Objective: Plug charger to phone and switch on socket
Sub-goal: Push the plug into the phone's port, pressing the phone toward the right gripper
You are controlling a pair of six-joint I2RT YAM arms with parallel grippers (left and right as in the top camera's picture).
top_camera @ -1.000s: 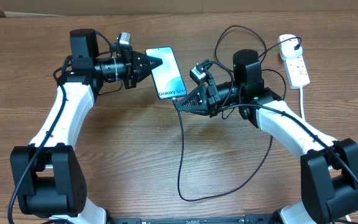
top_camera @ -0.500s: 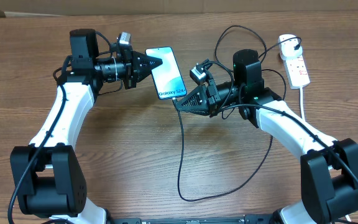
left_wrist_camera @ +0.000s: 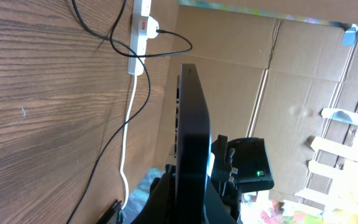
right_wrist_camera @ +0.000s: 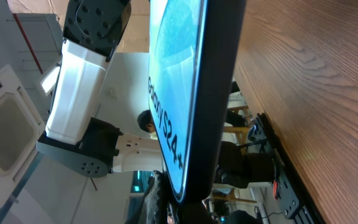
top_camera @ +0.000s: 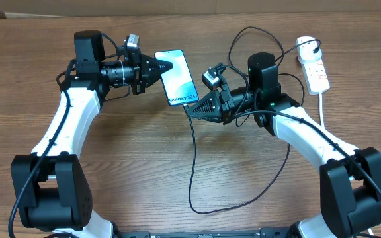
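Note:
The phone [top_camera: 177, 76], with a light blue screen and "Galaxy S24" text, is held up off the table. My left gripper [top_camera: 166, 66] is shut on its left long edge. The left wrist view shows the phone edge-on [left_wrist_camera: 191, 124] between the fingers [left_wrist_camera: 188, 202]. My right gripper [top_camera: 190, 108] is shut on the charger's connector end at the phone's bottom edge. The phone fills the right wrist view [right_wrist_camera: 185, 81] above the fingers [right_wrist_camera: 188, 208], and the tip itself is hidden there. The black charger cable [top_camera: 192, 165] loops over the table to a white plug [top_camera: 304, 45] in the socket [top_camera: 316, 71].
The socket's thick white cord [top_camera: 323, 106] runs down the right side of the table. The black cable also arcs behind the right arm [top_camera: 243, 36]. In the left wrist view the socket [left_wrist_camera: 140, 25] and white cord [left_wrist_camera: 126, 143] lie beyond the phone. Cardboard boxes stand behind the table.

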